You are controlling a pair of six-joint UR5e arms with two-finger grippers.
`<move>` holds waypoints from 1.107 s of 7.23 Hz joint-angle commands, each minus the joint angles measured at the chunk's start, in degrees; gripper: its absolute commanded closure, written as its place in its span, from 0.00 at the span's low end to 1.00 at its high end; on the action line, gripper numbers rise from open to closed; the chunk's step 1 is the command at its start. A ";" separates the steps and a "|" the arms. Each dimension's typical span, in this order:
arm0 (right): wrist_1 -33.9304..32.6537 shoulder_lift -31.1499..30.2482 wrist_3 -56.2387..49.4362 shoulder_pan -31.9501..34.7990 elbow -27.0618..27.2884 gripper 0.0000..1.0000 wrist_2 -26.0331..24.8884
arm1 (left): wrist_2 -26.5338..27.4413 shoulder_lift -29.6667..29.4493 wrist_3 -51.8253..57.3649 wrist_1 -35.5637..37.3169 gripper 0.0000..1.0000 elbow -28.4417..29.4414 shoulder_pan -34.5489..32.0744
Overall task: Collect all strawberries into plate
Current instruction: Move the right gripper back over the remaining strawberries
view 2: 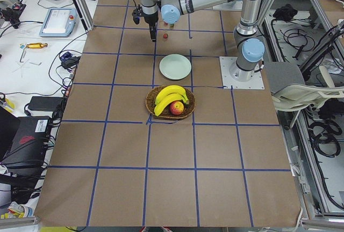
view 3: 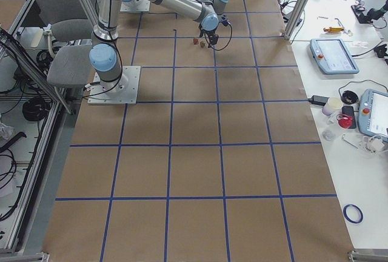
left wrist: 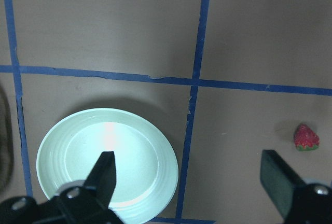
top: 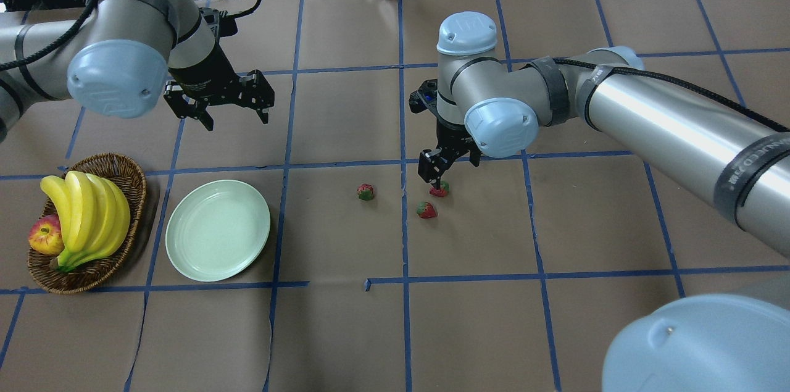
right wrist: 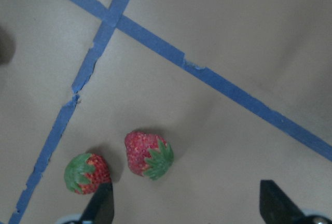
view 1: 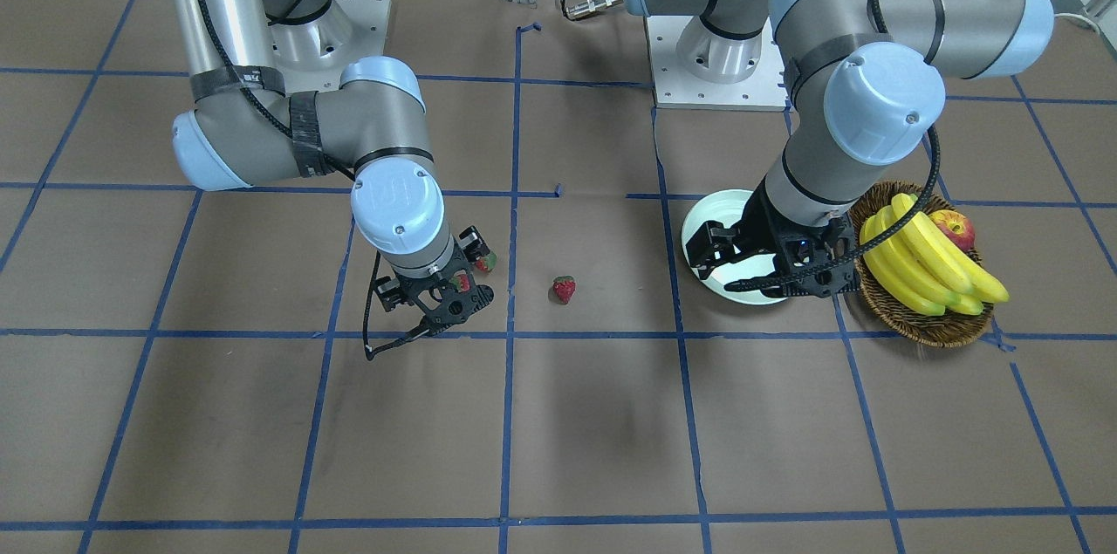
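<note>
The plate (top: 217, 230) lay nearest me, three strawberries (top: 366, 192) well to its right. I judged them light, soft, bruisable: pinch gently across the flanks. The right gripper (top: 436, 180) hung over them, the left gripper (top: 236, 118) beyond the plate, both with fingers spread.

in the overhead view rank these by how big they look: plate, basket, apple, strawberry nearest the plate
1. basket
2. plate, only slightly smaller
3. apple, partly hidden by the bananas
4. strawberry, by far the smallest
</note>
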 commanded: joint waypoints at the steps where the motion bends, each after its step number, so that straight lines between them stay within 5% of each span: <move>1: -0.62 0.07 15.27 -0.04 0.18 0.00 0.39 | 0.00 0.00 -0.05 0.82 0.00 -0.89 -0.03; 4: -2.01 0.07 30.28 0.22 1.32 0.00 2.40 | 0.00 0.08 -0.22 0.82 0.00 -1.59 -0.56; 7: -4.31 1.82 31.18 0.40 1.67 0.00 3.20 | 0.09 0.26 -0.14 0.91 0.00 -1.95 -1.00; 8: -4.14 1.91 31.36 0.49 1.76 0.07 3.29 | 0.09 0.26 -0.22 0.91 0.00 -1.95 -1.00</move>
